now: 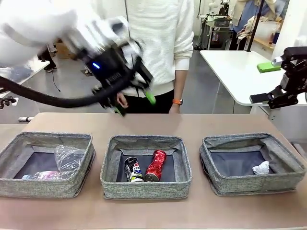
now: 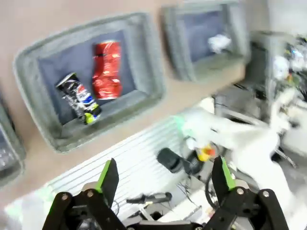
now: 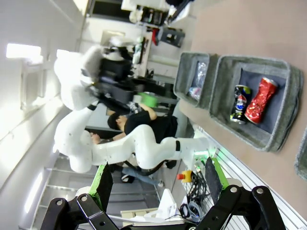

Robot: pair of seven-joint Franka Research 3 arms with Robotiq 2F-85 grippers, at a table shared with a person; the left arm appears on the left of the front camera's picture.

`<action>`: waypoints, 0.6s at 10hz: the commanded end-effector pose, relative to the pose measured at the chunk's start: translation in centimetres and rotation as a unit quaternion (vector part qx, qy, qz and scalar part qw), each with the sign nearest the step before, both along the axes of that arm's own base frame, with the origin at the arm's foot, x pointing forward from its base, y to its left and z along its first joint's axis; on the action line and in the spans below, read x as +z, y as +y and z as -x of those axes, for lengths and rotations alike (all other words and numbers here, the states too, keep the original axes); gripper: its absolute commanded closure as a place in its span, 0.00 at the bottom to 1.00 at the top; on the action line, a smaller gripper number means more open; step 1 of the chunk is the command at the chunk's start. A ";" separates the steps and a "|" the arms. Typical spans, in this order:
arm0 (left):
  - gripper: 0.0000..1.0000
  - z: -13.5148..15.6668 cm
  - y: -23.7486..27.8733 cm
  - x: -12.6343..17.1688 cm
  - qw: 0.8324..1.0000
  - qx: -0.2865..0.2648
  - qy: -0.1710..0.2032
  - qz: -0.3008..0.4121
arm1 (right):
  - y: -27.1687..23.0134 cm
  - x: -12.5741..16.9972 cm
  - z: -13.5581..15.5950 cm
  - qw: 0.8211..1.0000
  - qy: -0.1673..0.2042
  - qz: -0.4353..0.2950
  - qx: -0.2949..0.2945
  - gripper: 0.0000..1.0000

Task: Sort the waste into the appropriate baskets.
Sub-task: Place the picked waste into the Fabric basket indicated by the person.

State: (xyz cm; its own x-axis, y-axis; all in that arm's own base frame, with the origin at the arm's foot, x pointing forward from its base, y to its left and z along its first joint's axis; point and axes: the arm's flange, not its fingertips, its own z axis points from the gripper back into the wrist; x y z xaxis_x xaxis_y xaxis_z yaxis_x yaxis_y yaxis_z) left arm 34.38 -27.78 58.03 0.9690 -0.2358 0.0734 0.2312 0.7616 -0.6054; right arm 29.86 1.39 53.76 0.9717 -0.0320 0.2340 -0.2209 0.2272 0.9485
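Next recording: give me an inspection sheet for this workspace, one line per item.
Surface: brown table, bare behind the baskets.
Job's things: left basket holds clear plastic cup and bottle; middle basket holds red can and printed can; right basket holds paper wad.
Clutter: nothing seen.
Grippers: left claw open, empty, above the table; right claw open, empty, raised at the right.
Cables: black hose on left arm.
Surroundings: person at far side; white table behind.
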 end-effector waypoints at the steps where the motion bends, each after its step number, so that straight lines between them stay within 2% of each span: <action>1: 0.00 1.1 8.2 -0.3 0.939 -0.159 0.093 0.290 | 0.4 0.2 0.0 1.000 0.000 -0.011 -0.003 0.00; 2: 0.00 1.8 11.9 -0.1 0.929 -0.167 0.085 0.319 | 0.4 0.2 0.0 1.000 0.000 -0.011 -0.003 0.00; 3: 0.00 2.7 16.3 -0.1 0.931 -0.177 0.049 0.316 | 0.4 0.2 0.0 1.000 0.000 -0.011 -0.003 0.00; 4: 0.00 3.9 21.3 -0.8 0.938 -0.130 0.058 0.317 | 0.4 0.2 0.0 1.000 0.000 -0.011 -0.003 0.00; 6: 0.00 7.0 27.5 -3.4 0.925 -0.052 0.054 0.372 | 0.4 0.2 0.0 1.000 0.000 -0.011 -0.003 0.00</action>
